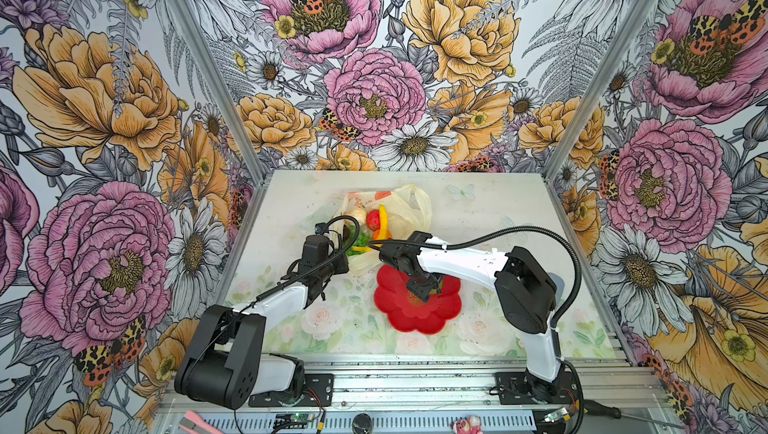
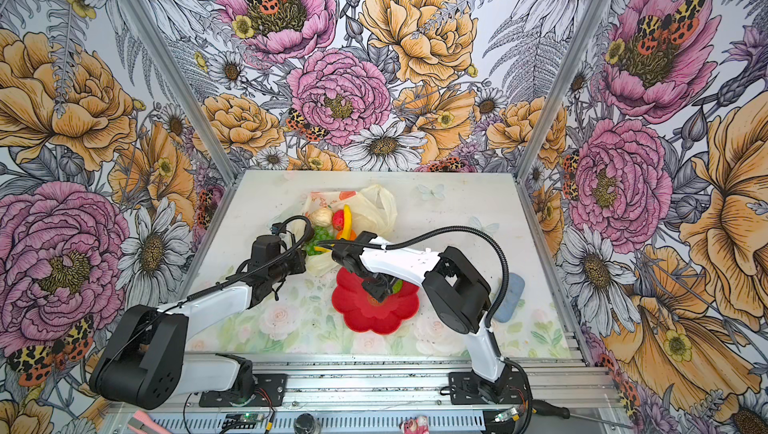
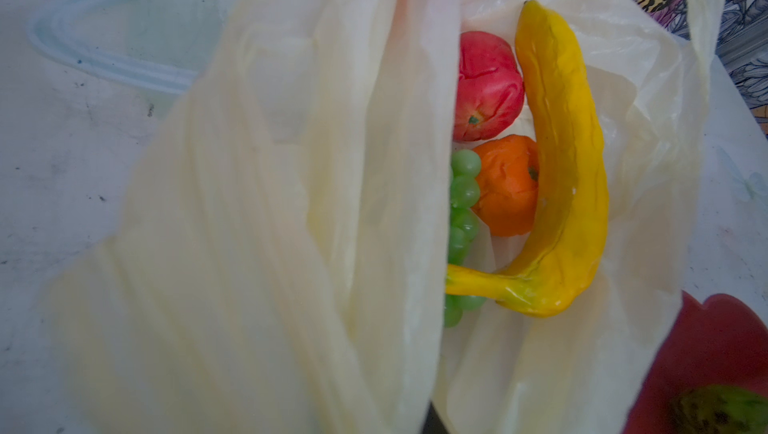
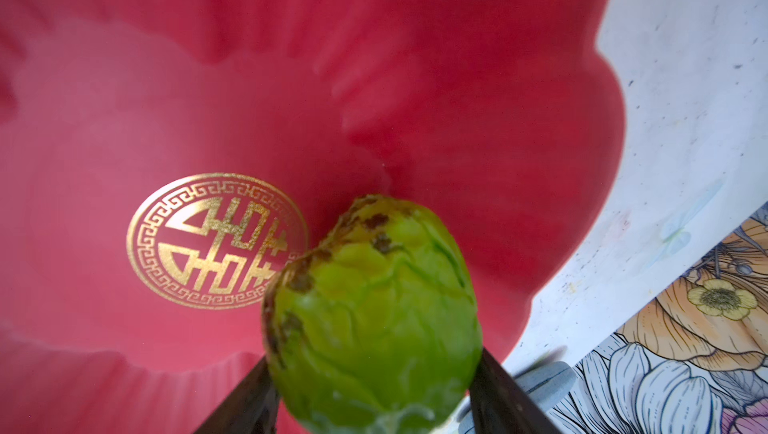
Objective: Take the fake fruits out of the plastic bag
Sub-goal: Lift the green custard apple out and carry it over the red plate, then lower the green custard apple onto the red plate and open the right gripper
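**One fruit over the plate, the others in the bag**

In both top views we see the left tool point(image 1: 347, 263) at the near edge of the thin pale-yellow plastic bag point(image 1: 409, 207) on the pale surface point(image 1: 498, 212). The right tool point(image 1: 424, 286) hangs over the red flower-shaped plate point(image 1: 415, 320) beside it. In the left wrist view the film rises right up to the left tool. Its jaws are hidden, so we judge it pinched shut on the bag to hold the mouth wide. Beyond it lie the yellow plastic banana point(image 3: 569, 162), red apple point(image 3: 486, 87), orange point(image 3: 507, 187) and green grape bunch point(image 3: 463, 191). In the right wrist view the right tool's fingers point(image 4: 245, 403) touch both sides of the green round fruit point(image 4: 374, 307), gripping it just above the plate, seemingly for release.
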Robot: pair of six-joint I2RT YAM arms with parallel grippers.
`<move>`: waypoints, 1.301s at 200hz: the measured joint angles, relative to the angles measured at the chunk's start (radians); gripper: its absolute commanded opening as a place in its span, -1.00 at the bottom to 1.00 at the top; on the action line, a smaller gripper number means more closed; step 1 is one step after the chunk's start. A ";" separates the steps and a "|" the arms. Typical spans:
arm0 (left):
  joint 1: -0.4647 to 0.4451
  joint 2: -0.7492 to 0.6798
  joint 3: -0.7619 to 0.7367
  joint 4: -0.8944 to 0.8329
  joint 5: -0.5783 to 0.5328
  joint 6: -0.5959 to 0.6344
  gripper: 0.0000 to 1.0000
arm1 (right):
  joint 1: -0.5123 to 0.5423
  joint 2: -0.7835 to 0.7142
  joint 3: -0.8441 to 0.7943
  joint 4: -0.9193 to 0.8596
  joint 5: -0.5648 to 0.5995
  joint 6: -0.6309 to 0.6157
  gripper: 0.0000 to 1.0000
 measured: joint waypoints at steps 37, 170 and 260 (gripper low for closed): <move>0.000 0.000 0.000 0.000 0.000 0.000 -0.71 | 0.004 0.000 0.000 0.000 0.004 -0.004 0.44; 0.003 0.000 0.000 0.000 0.001 0.000 -0.71 | 0.074 0.096 0.136 0.009 0.054 -0.060 0.50; 0.035 0.000 0.000 0.012 0.016 -0.001 -0.73 | 0.076 0.007 0.138 0.009 0.023 -0.039 0.63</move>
